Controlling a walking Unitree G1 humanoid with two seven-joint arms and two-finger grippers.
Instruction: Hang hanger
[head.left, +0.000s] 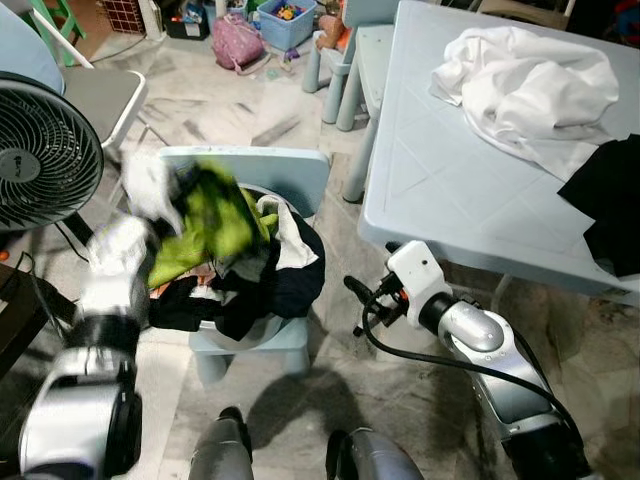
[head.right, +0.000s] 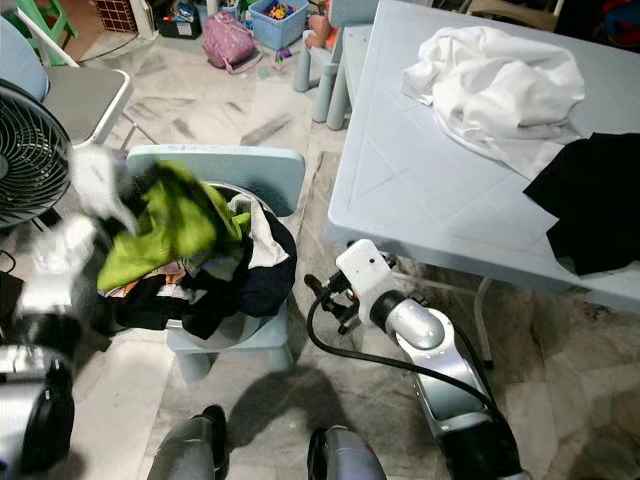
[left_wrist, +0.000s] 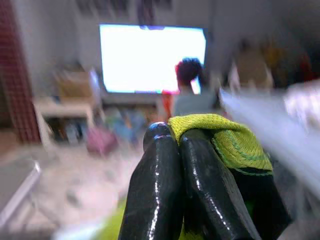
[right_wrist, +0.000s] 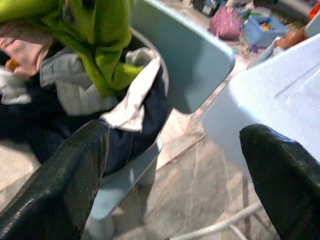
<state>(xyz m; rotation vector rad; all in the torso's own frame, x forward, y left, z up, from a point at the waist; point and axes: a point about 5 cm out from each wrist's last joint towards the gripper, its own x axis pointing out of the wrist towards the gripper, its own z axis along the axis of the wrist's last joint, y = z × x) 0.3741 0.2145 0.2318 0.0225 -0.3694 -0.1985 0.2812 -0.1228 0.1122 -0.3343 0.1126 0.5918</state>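
Light blue plastic table (head.left: 450, 190), robot's right, carrying a crumpled white garment (head.left: 530, 85) and a black garment (head.left: 610, 200) at its near edge. Standing fan (head.left: 40, 150), robot's left. Small blue chair (head.left: 265, 175) directly ahead, its seat holding a basket heaped with dark and pale clothes (head.left: 250, 280). Lime-green garment (head.left: 205, 225), lifted partly clear of the heap. Left gripper (left_wrist: 172, 170), blurred in the head views, with its two fingers (left_wrist: 155, 200) pressed together on a fold of the green cloth. Right gripper (right_wrist: 175, 190), held low between chair and table, fingers spread wide and holding nothing. No hanger can be made out in any view, nor any rail or hook on which to hang one. Judged progress: early. A garment is being drawn from the basket; finding a hanger, fitting the garment and hanging it all appear to remain.
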